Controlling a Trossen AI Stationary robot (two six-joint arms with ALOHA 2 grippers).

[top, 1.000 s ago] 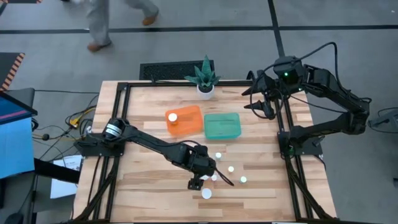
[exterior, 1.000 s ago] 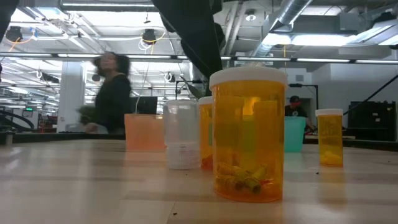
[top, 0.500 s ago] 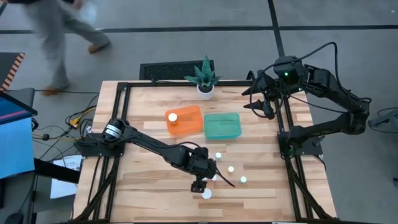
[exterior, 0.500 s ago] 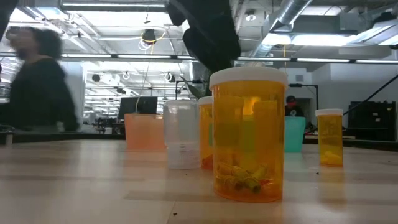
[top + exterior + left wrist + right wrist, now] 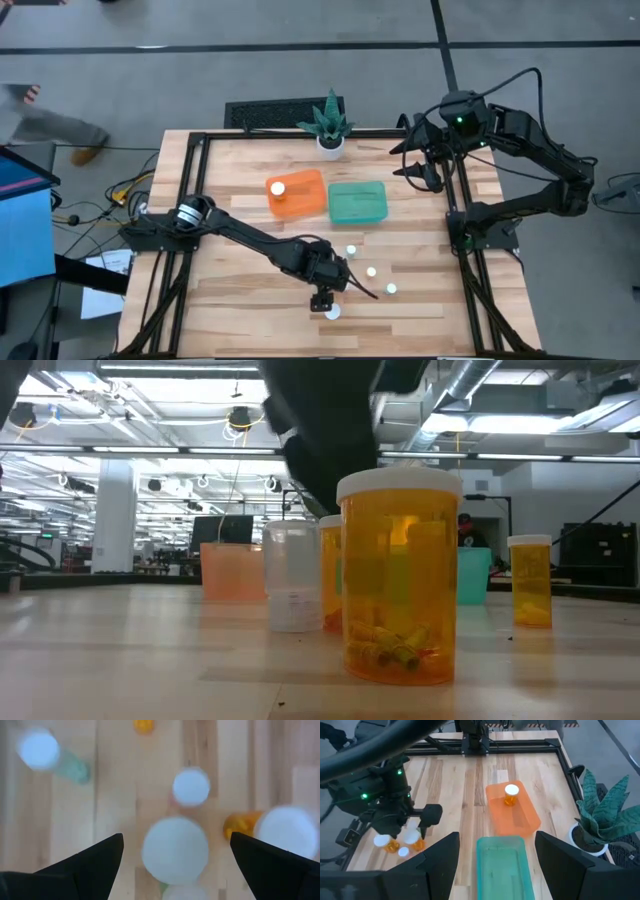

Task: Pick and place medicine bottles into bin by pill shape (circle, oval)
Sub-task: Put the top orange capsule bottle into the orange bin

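Observation:
Several small white-capped medicine bottles stand upright on the wood table (image 5: 240,270) near its front right: (image 5: 351,250), (image 5: 371,271), (image 5: 391,289) and the nearest, wide-capped one (image 5: 332,312). In the low view that one is the big orange bottle (image 5: 400,575). My left gripper (image 5: 322,298) hangs open just above the white-capped bottle behind it. In the left wrist view (image 5: 175,845) its fingers stand on either side of the white cap (image 5: 175,851) without touching it. One bottle (image 5: 278,188) stands in the orange bin (image 5: 305,195). My right gripper (image 5: 425,165) waits open at the far right.
A green bin (image 5: 357,202) sits right of the orange bin. A potted plant (image 5: 328,125) stands at the far edge. A clear bottle (image 5: 292,575) and two more orange bottles (image 5: 332,575), (image 5: 530,580) stand behind the near one. Black frame rails run along the table's edges.
My left gripper has moved toward the table's near edge and down, coming over the white-capped bottle behind the nearest one. The bottles have stayed where they were. A person beyond the table has walked off to the left.

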